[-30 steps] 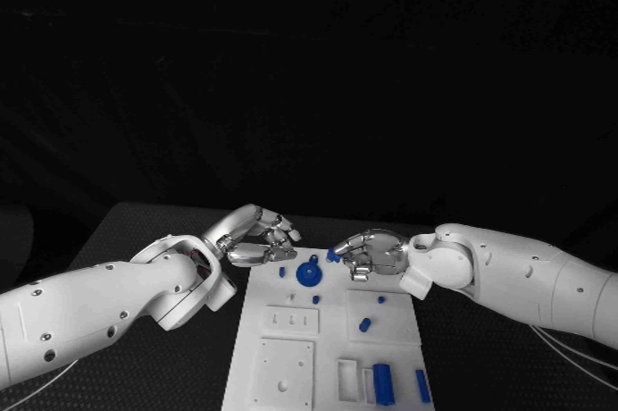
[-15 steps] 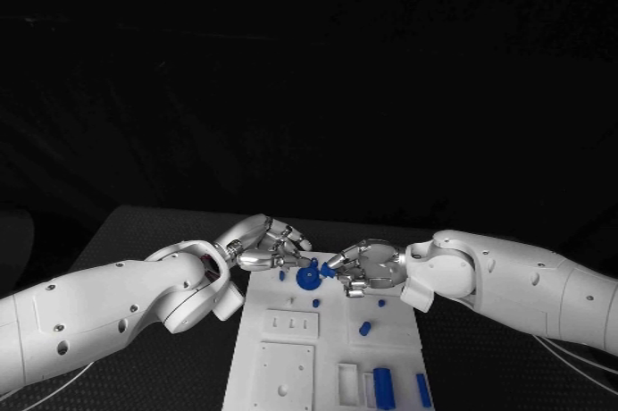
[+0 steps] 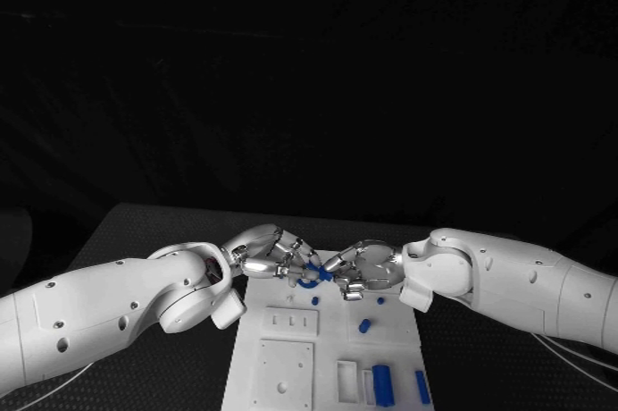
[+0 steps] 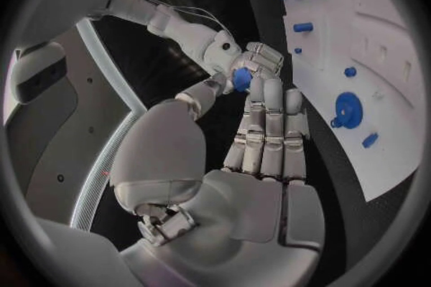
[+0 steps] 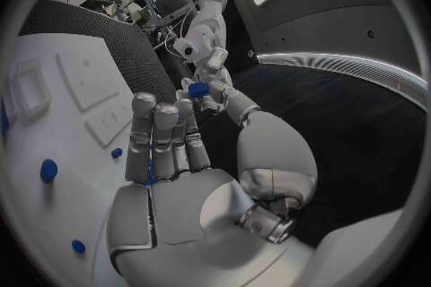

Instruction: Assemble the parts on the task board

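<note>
Your task board [image 3: 387,314]: far end hidden behind both robot hands, near edge cut off by the frame; small blue piece [image 4: 241,78] between fingertips, shape unclear.

**Finishes on my arms, hands and board**

My left hand [image 3: 268,255] and right hand [image 3: 357,268] look like polished silver metal, glossy with bright glints. My 2 arms wear smooth white plastic shells with a soft sheen. The task board [image 3: 322,357] is matt white plastic; its parts [image 3: 382,384] are smooth blue plastic. The table [image 3: 142,228] looks dark and finely textured.
</note>
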